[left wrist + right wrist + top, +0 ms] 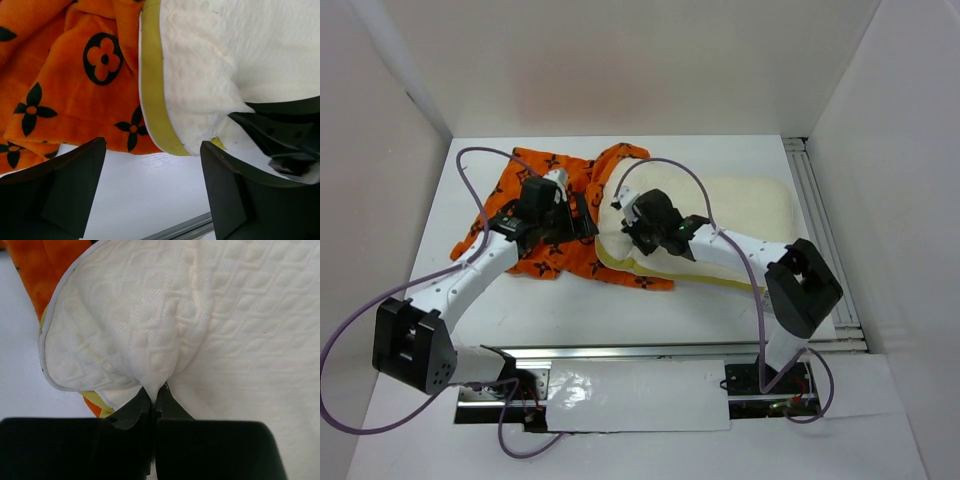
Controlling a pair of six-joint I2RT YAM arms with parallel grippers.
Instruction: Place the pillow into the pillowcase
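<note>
The cream-white pillow [750, 205] lies right of centre, its left end resting on the orange pillowcase [545, 195] with dark flower motifs. My right gripper [632, 228] is shut on a pinched fold of the pillow's left end. The right wrist view shows the jaws closed on that fold [157, 392], with the quilted pillow [210, 315] above and the pillowcase [40, 270] at the upper left. My left gripper [582, 222] is open and empty over the pillowcase, beside the pillow's yellow-green edge [152, 85]. Its fingers [60, 190] frame bare table; the pillowcase [75, 75] and pillow [225, 55] lie ahead.
White walls enclose the table [650, 300] on three sides. A metal rail [670, 350] runs along the near edge and another [825, 230] along the right side. A white sheet [630, 395] lies between the arm bases. The right gripper's black body [280, 135] shows in the left wrist view.
</note>
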